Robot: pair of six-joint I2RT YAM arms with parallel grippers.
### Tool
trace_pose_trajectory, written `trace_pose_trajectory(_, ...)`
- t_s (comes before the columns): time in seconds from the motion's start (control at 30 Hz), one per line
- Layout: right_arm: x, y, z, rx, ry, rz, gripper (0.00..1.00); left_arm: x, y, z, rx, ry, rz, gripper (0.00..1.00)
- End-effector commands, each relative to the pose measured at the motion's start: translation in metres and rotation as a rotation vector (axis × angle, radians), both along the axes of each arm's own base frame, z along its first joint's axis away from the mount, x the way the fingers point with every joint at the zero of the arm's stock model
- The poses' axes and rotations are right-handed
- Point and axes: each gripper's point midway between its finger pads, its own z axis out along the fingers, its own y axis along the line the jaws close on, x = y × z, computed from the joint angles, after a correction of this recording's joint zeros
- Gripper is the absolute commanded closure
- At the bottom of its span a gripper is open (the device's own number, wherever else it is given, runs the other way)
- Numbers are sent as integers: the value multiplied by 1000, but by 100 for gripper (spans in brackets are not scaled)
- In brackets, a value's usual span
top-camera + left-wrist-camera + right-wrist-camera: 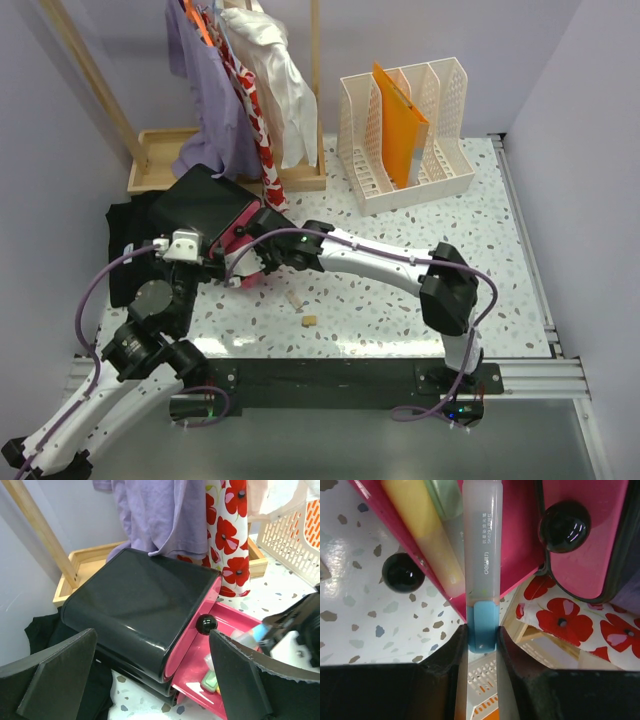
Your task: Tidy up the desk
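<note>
Reaching in from the near edge of the white, speckled terrazzo table (400,320), which spans the top view from its black front rail to the back wall, both arms bend toward the left side. 2 small tan scraps (309,321) lie loose on the table just ahead of the bases. The right claw (481,636) is narrowed on a clear plastic highlighter pen (481,555), its fingers pinching the blue cap end. The barrel stretches over a pulled-out glossy pink drawer (194,672) where a yellow highlighter (422,535) lies; whether the held pen touches the drawer I cannot tell. The left claw (150,680) stands wide, holding nothing, just before a glossy black rounded drawer box (140,605) with a round black knob (206,624). A crumpled black cloth (125,255) lies under and beside the box's left side. Behind it a shallow light wooden tray (150,160) carries a wooden rack (90,70) hung with a lilac garment (215,120), a red poppy-print cloth (265,150) and a white garment (280,70). Far right stands a cream perforated file holder (445,160) with an orange folder (398,115).
</note>
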Motion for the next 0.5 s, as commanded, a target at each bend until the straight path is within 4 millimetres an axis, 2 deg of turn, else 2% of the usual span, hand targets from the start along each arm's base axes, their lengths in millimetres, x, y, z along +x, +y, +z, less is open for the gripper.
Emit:
trace_pose_trajectory(0.0,23,30,43,153,-145,-65,74,2,0,11,-27,-46,8,0)
trace_pose_trajectory(0.03,26,33,42,170,-155,-79,59,2,1,11,-28,-47,8,0)
trace_pose_trajectory(0.13,34,40,45,229,-181,-141,24,1,1,12,-30,-49,10,0)
trace_pose_trajectory(0.27,31,34,54,291,-163,-185,15,0,3,12,-38,-56,16,0)
trace_pose_trajectory(0.33,24,27,72,338,-153,-189,12,-1,4,13,-41,-60,16,0)
trace_pose_trajectory(0.4,15,16,70,343,-118,-191,11,-1,3,12,-45,-61,11,0)
trace_pose_trajectory(0.43,9,8,88,379,-118,-187,9,-1,3,13,-47,-63,9,0)
trace_pose_trajectory(0.47,3,0,78,360,-88,-191,7,0,1,13,-45,-64,3,0)
